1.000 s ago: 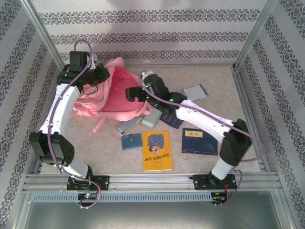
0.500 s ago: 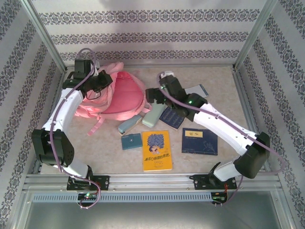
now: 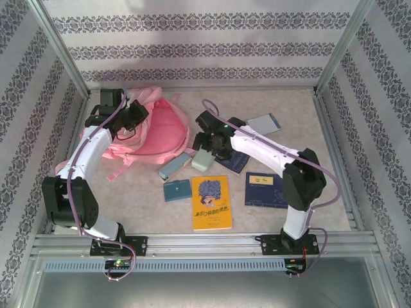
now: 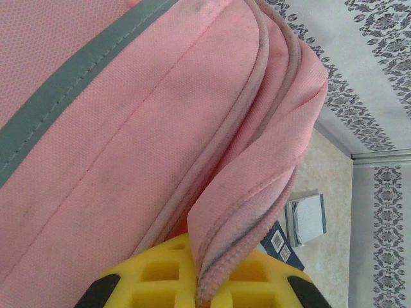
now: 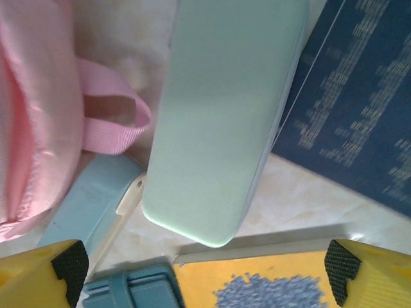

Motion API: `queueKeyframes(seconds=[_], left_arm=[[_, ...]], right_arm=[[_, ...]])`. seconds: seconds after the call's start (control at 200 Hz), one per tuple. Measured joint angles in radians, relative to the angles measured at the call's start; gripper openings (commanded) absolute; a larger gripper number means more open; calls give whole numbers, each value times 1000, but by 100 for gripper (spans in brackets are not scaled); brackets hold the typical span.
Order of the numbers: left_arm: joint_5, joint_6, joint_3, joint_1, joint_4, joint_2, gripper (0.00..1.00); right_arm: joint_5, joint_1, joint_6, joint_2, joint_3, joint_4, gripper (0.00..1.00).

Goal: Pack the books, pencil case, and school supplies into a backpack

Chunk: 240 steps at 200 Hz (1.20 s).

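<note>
The pink backpack (image 3: 154,131) lies at the back left. My left gripper (image 3: 133,116) is shut on its zip-edged flap (image 4: 250,212), which runs between the yellow fingers (image 4: 160,276). My right gripper (image 3: 207,145) hangs open over the mint-green pencil case (image 3: 202,160), whose rounded end (image 5: 218,167) lies between the spread fingertips (image 5: 69,263). The dark teal box (image 3: 177,190) sits near the yellow book (image 3: 212,202). One navy book (image 3: 232,163) lies partly under the right arm, and the white-labelled navy book (image 3: 268,190) lies right of the yellow one. The grey-white notebook (image 3: 264,123) is at the back right. The pale pink piece is at the left, beside the left arm.
A light-blue oblong item (image 3: 174,168) lies beside the pencil case, close to a loose pink strap (image 5: 112,122). Another strap (image 3: 121,168) trails toward the near left. Patterned walls and metal rails (image 3: 334,154) fence the table on three sides.
The right arm has swung away from the backpack's mouth and dropped over the mint-green pencil case. The left gripper has shifted slightly with the flap, and the backpack has settled flatter.
</note>
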Motion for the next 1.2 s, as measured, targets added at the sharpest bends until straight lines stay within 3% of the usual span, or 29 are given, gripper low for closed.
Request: queueKeyframes(seconds=[0.21,0.33,0.949,1.199], left_arm=[[16,-13,-3,13,13,0,0],[25,-15,-3,18,13,0,0],[29,-15,-3,18,13,0,0],[35,-15,-3,21,13,0,0]], right_arm=[[-30,9,166,79,17,-9,91],[-24,9,219,127,71,-34,98],[-17,6,257,325,164,-39,98],[-10,4,252,342,172,-26,87]])
